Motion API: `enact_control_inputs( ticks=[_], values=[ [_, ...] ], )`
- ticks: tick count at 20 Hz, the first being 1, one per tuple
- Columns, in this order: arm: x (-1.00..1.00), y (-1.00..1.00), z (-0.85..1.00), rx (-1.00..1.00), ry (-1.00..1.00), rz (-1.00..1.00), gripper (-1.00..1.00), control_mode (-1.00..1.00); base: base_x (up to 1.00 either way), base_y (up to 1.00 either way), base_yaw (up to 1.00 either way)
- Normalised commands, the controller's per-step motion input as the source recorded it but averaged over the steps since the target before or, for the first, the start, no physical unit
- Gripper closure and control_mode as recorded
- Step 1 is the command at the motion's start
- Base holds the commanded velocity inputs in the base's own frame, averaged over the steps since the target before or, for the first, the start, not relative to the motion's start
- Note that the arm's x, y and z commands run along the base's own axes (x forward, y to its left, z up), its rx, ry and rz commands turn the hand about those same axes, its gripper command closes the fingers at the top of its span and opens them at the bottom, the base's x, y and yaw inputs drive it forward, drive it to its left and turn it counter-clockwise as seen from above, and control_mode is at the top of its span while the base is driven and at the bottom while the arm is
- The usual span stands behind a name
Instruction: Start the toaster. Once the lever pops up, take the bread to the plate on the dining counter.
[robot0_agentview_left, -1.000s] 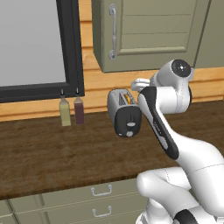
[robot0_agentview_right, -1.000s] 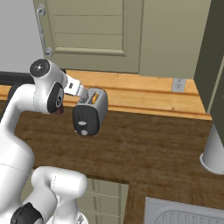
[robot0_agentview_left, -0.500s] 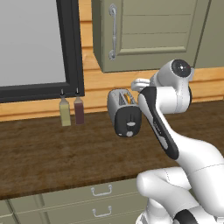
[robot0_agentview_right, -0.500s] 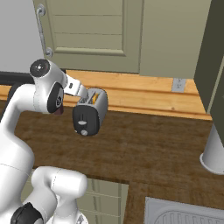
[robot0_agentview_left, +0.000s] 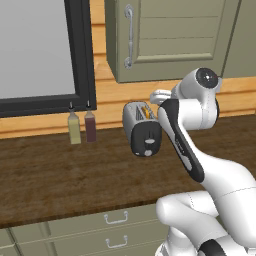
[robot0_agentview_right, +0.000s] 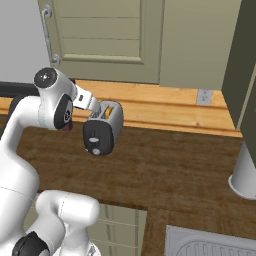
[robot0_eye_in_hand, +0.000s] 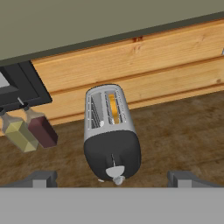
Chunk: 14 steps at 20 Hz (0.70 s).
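Even, diffuse light is filling the rendered kitchen, casting only faint shadows. A soft sheen is showing on the toaster (robot0_eye_in_hand: 111, 135) and its black panel. Everything is staying sharp, without blur or edge distortion.

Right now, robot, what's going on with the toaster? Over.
Gripper open, holding nothing, hovering over the toaster. Bread down in one slot, lever not pressed yet. Two bottles stand off to the side, not in the way.
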Motion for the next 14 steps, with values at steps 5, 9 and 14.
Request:
enact_control_inputs(
  ticks=[5, 9, 14],
  values=[
    [0.00, 0.00, 0.00, 0.00, 0.00, 0.00, -1.00, -1.00, 0.00, 0.00, 0.00],
    [0.00, 0.00, 0.00, 0.00, 0.00, 0.00, -1.00, -1.00, 0.00, 0.00, 0.00],
    [0.00, 0.00, 0.00, 0.00, 0.00, 0.00, -1.00, -1.00, 0.00, 0.00, 0.00]
  ],
)
